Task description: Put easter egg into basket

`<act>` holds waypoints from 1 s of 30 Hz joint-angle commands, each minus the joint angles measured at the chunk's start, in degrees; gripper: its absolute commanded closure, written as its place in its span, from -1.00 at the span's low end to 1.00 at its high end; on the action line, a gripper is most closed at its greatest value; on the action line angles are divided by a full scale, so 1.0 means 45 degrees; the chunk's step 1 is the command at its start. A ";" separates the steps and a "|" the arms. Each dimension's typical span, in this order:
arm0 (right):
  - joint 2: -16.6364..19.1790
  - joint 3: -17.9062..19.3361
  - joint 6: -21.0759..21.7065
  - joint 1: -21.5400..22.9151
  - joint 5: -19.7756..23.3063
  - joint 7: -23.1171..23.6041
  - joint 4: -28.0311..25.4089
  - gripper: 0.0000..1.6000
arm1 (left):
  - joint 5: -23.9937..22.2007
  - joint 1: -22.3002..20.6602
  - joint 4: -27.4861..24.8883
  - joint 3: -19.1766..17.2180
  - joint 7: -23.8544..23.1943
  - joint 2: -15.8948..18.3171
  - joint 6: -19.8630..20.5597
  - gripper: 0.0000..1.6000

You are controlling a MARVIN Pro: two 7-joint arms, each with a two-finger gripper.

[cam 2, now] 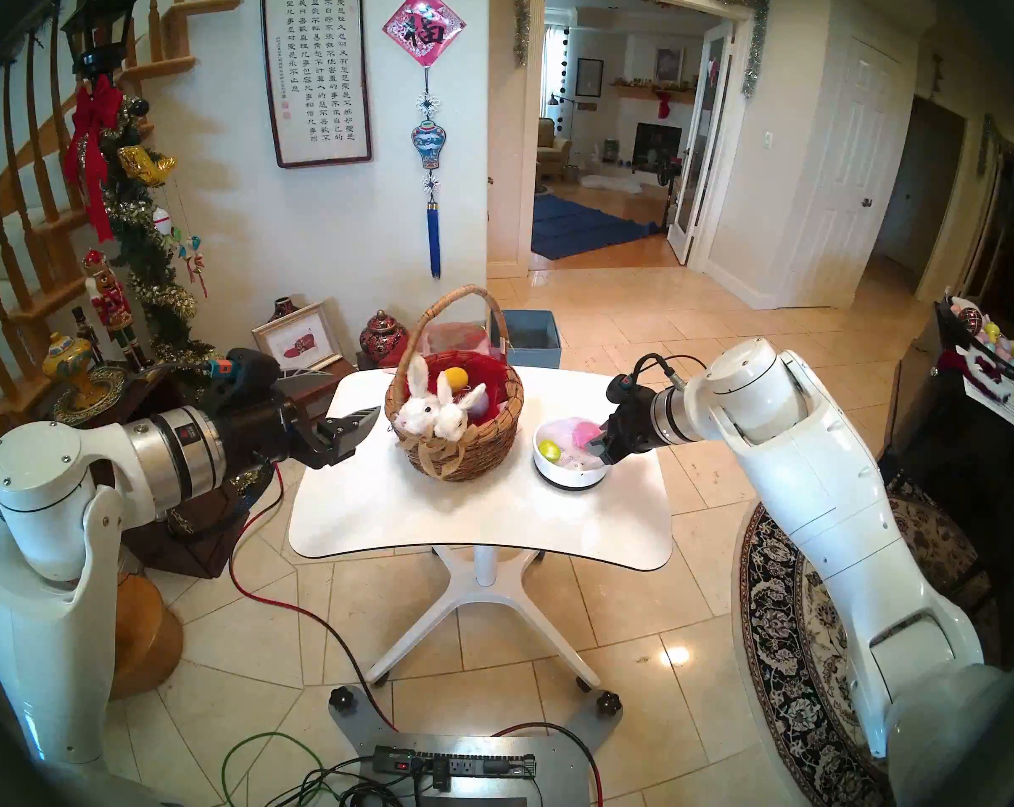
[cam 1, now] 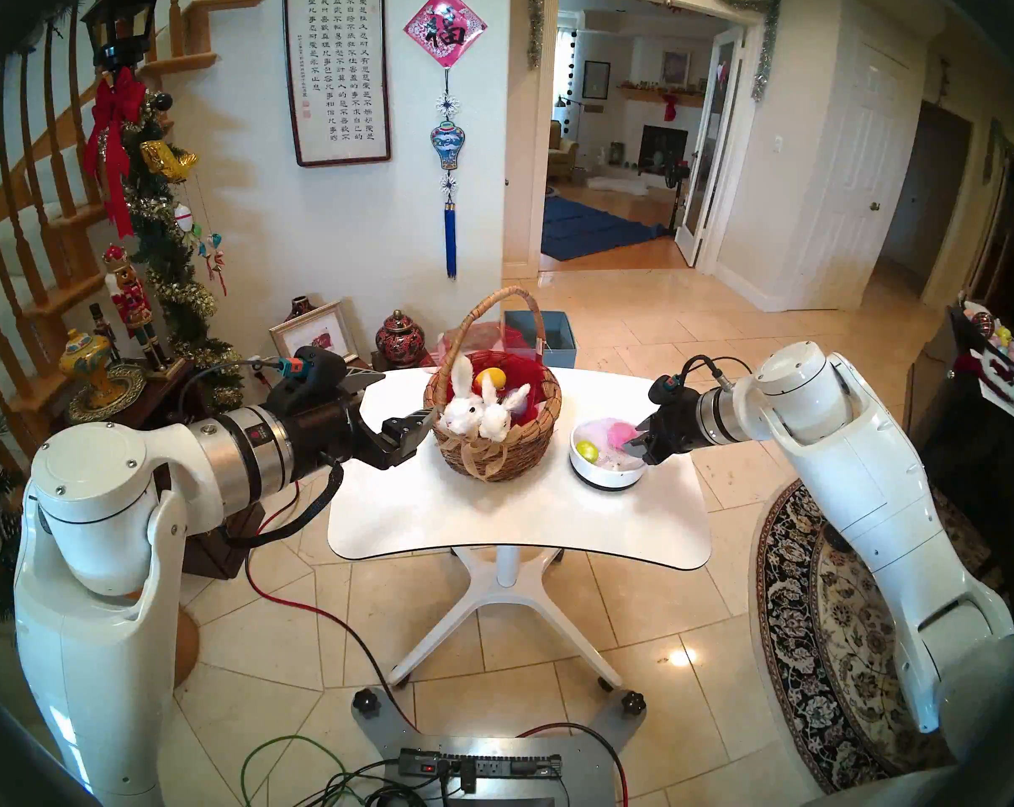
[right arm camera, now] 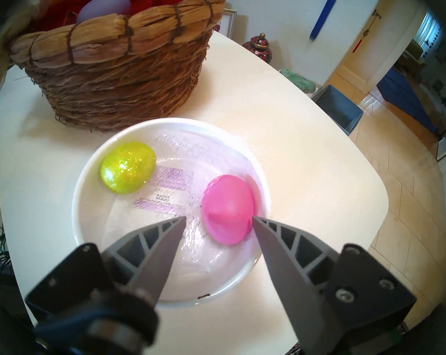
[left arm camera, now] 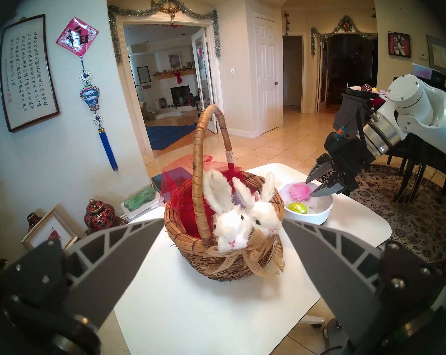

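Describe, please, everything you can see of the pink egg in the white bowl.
The pink egg is ridged and patterned, plastic by its look. It lies on its side in the white bowl, on a clear crinkled wrapper, close to the bowl's wall on the side away from the basket. It is apart from the glittery yellow-green egg. The right gripper hovers above it with open jaws, not gripping it.

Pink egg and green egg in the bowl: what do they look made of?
Pink egg: likely ridged, patterned plastic, going by its soft highlight. Green egg: probably plastic coated in glitter; it sparkles all over. Bowl: white and glazed-looking, ceramic or hard plastic, can't tell.
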 commanded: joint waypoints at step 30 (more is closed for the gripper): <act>-0.0174 -0.0347 -0.0183 0.0287 0.0052 0.0030 0.0188 -0.65 | 0.0097 -0.0123 -0.0058 -0.0003 -0.0084 -0.0054 0.0034 -1.00</act>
